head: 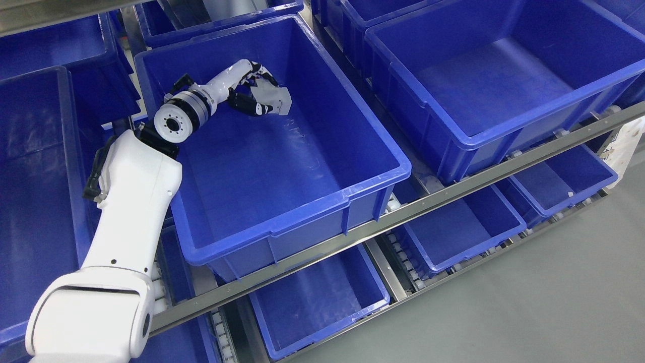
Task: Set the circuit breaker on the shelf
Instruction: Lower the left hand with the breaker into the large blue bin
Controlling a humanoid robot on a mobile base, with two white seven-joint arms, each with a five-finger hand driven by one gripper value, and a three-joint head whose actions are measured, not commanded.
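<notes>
My left arm reaches from the lower left up into the middle blue bin (302,201) on the shelf. My left hand (254,93) hovers over the bin's far left part, its dark fingers curled around a light grey circuit breaker (277,98). The breaker juts out to the right of the fingers, and I cannot tell whether it touches the bin floor. My right arm does not show.
A second large blue bin (504,75) sits to the right on the same shelf, another at the left edge (35,201). A metal rail (453,194) runs along the shelf front. Lower blue bins (322,302) sit beneath. Grey floor lies at the lower right.
</notes>
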